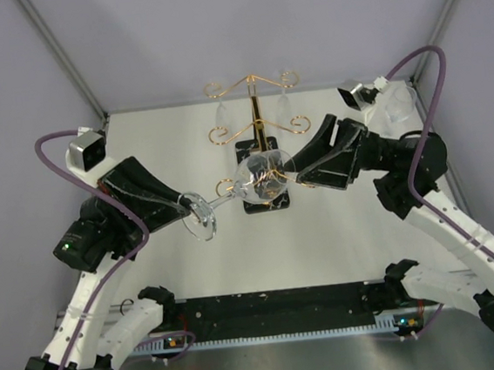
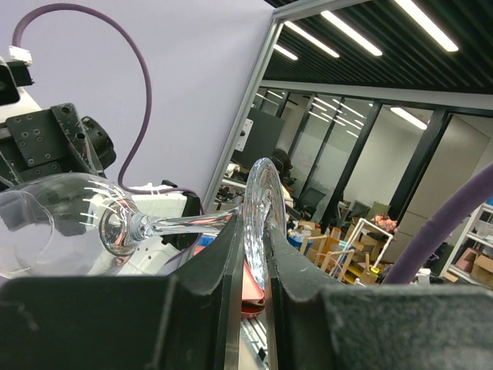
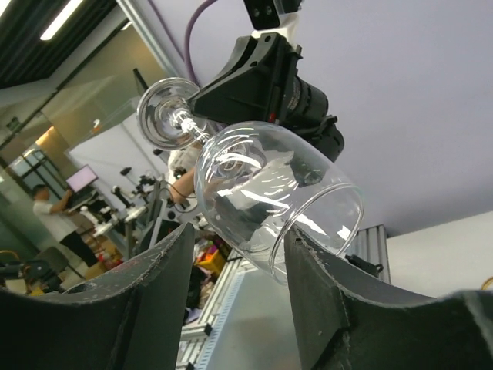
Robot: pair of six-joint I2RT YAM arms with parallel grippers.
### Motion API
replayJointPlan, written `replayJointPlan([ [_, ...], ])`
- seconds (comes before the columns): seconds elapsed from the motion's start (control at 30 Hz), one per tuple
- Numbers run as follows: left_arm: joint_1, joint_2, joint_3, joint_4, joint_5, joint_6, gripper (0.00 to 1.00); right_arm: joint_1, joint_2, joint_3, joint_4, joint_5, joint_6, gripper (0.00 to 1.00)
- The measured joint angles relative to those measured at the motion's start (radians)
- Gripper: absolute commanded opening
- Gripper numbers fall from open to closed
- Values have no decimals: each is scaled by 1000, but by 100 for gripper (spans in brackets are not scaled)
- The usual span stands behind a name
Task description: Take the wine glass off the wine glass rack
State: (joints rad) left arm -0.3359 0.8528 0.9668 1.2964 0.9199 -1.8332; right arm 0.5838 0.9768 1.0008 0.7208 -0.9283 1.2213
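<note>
The left gripper [image 1: 190,210] is narrowed onto the round foot of the wine glass [image 1: 259,177]; the left wrist view shows the disc pinched edge-on between its two fingers [image 2: 231,262]. The glass lies on its side in the air, off the wine glass rack [image 1: 253,106]. Its stem runs rightward and its bowl is over the rack's black veined base [image 1: 270,200]. The rack stands midway along the far edge of the table [image 1: 340,237], with two more glasses [image 1: 221,113] hanging on its far arms. The right gripper [image 1: 299,178] meets the bowl's mouth from the right, jaws apart on either side of the rim. Whether they touch the glass is unclear.
</note>
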Motion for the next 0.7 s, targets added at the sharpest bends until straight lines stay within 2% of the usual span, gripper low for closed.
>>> replayJointPlan([
  [0.1,0,0,0,1,-2,0,0,3,40,-25,134,-8,80,46],
  [0.23,0,0,0,1,-2,0,0,6,81,-33,223,-13,144,42],
  [0.4,-1,-6,0,2,-3,-2,0,18,87,-33,306,-16,180,19],
  [0.7,-6,-23,0,11,-9,-4,0,35,142,-33,499,-19,286,18],
])
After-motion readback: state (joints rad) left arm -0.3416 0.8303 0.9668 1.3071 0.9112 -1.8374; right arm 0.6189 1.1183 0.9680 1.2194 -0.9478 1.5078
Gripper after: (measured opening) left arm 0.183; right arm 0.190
